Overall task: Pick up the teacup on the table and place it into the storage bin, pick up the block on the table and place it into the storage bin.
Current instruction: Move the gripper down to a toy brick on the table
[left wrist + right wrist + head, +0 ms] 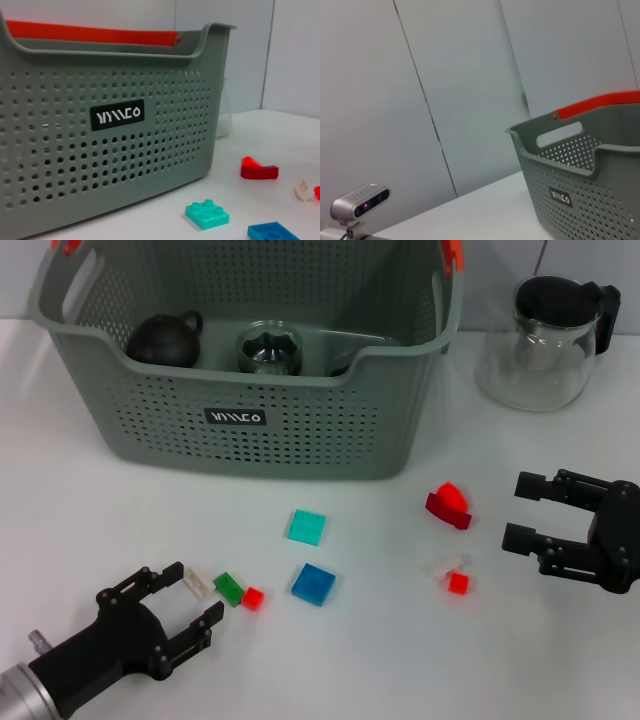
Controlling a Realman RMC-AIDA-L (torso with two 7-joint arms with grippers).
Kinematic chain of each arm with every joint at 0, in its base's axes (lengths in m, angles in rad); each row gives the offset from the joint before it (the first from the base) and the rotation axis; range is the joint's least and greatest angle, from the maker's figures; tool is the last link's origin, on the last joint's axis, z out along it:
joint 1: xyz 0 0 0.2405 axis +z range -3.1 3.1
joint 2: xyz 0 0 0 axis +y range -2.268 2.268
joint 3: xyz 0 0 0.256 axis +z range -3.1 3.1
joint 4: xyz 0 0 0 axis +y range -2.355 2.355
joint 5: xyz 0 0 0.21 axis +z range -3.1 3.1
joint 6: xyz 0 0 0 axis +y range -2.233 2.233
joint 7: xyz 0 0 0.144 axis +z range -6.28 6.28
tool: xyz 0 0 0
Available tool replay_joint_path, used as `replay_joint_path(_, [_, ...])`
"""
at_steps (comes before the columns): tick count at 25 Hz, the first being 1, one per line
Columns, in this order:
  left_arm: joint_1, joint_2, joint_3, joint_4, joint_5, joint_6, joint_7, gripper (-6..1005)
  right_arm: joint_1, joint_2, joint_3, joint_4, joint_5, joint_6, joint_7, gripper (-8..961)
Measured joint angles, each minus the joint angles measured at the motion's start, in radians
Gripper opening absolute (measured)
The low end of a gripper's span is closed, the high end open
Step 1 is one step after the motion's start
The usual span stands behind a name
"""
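Storage bin (250, 430): grey-green perforated basket w/ black label, orange clips at its top corners; fills upper left & centre of head view. Inside it, by the near wall: dark round teapot (165, 340) at left, clear glass cup (268, 348) just right of it. No other teacup visible on the table (90, 530).

Blocks lie loose on the white table below the bin. Centre of head view: teal block (306, 527), w/ blue block (313, 584) below it, the 2 apart. Lower left: white block (199, 584), green block (229, 588) & small red block (252, 597) in a short row, close together; can't tell if touching. Right of centre: larger red block (449, 506); below it a pale block (444, 568) beside a 2nd small red block (458, 583).

Left gripper (190, 602): lower left of head view, low over table, fingers spread, grasping nothing; white block sits at the tip of its upper finger. Left wrist view shows the bin's labelled wall up close, plus the teal, blue & red blocks.

Right gripper (520, 512): right edge of head view, mid height, fingers spread & empty, tips facing frame left, near the larger red block but apart.

Glass pitcher (545, 345) w/ black lid & handle: upper right, beside the bin.
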Motion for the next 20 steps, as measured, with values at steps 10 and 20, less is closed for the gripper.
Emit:
replay_joint_path(10, [-0.017,0.0,-0.022,-0.009,-0.001,-0.042,0.035,702,0.008,0.002,0.0,0.0,0.0,0.0,0.001,791])
replay_joint_path(20, [-0.047,0.0,-0.018,-0.024,0.002,-0.088,0.035,670,0.002,0.001,0.0,0.0,0.0,-0.002,0.0,791])
